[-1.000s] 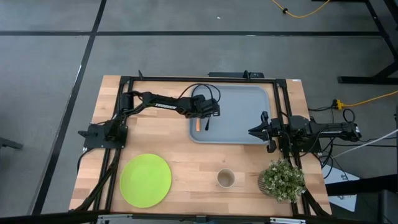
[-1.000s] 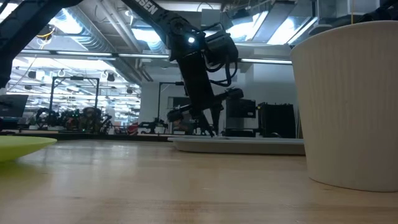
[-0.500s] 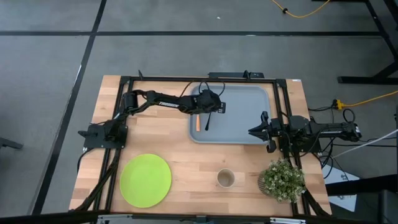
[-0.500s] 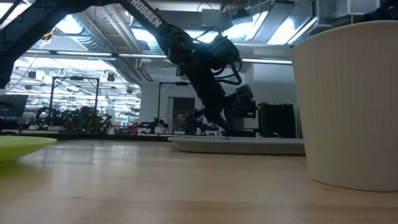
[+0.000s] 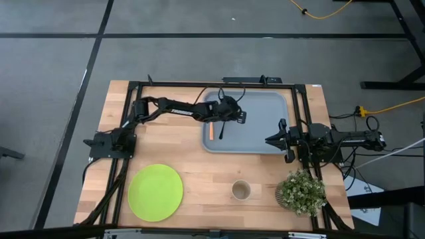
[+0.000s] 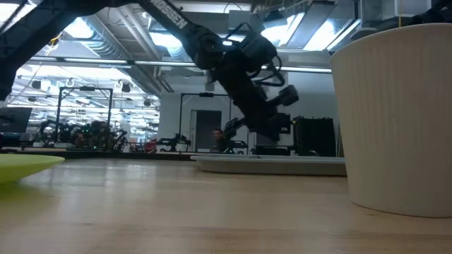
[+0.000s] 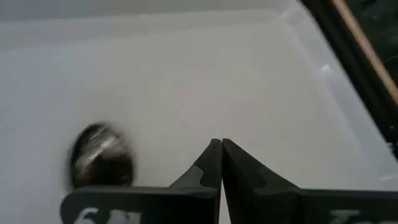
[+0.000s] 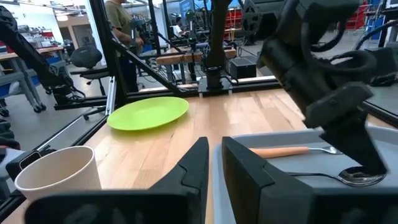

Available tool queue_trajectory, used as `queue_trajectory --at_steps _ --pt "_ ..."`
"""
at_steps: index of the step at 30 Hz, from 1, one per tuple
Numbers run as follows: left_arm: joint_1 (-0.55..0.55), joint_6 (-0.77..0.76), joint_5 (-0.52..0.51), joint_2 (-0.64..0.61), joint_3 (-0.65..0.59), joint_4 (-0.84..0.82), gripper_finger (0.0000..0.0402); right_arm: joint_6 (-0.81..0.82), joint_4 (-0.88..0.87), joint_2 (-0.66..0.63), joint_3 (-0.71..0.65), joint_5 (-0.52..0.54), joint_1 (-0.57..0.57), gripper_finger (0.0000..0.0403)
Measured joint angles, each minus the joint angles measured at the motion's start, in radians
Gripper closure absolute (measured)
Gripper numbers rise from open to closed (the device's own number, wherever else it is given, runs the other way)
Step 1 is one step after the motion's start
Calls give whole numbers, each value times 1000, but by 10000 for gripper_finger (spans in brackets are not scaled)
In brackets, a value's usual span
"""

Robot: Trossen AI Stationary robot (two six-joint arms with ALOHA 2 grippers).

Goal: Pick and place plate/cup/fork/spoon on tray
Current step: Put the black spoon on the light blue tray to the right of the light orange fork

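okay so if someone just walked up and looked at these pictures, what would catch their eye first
Probably the lime-green plate, lying bright on the wooden table's near left part, apart from the tray. Next, the left gripper, raised over the grey-blue tray with its fingers closed together and empty; the orange-handled fork and dark spoon already lie side by side on the tray. The tan cup stands beside a potted plant, near the waiting right gripper.

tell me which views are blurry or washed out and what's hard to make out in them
Left wrist view: the tray is washed almost white and the spoon bowl is a smeared blur. Low view: the cup looms large at the right edge and ceiling lights glare behind the left gripper. Right wrist view: the fork reads sharply. High view: evenly lit.
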Motion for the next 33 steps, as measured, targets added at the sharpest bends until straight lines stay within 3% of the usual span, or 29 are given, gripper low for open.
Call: queue_trajectory --at_steps 4,10,25,33 --pt "-5 58 -21 70 154 -115 401 -16 0 0 0 0 0 351" --pt "-5 84 -96 162 385 -467 401 8 -1 0 0 0 0 351" --pt "-5 60 -48 199 396 -555 401 11 -1 0 0 0 0 351" --pt "-1 61 -84 201 395 -563 401 11 -1 0 0 0 0 351"
